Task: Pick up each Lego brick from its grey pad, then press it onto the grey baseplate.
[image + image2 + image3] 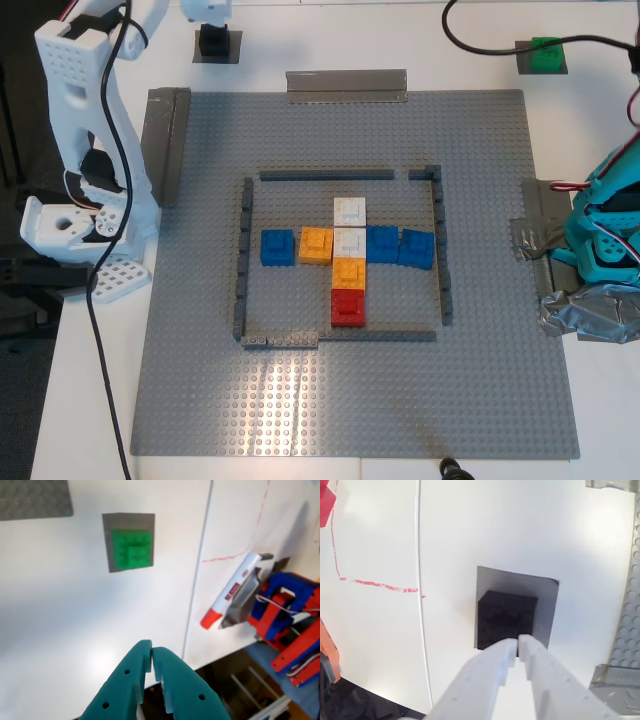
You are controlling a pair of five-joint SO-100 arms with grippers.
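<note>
My first gripper (151,655), teal, hangs above bare white worktop (75,620), jaws pressed together tip to tip, nothing between them; its arm's base (605,240) sits by the baseplate's edge on the exterior view's right, among crumpled tape. The green brick (131,549) sits square on its grey pad (111,542), well apart from those tips, near the worktop's far edge on the exterior view's right. My second gripper (517,647), white, is angled down over the black brick (506,617), tips nearly touching each other, just at the brick's near edge; cannot tell if they touch it, not gripping it. That brick rests on its own dark pad (545,605), off the baseplate's far corner on the exterior view's left. The white arm (85,140) stands folded beside that edge. The grey baseplate (350,400) carries a thin dark wall (243,260) around blue, orange, white and red bricks (348,305).
</note>
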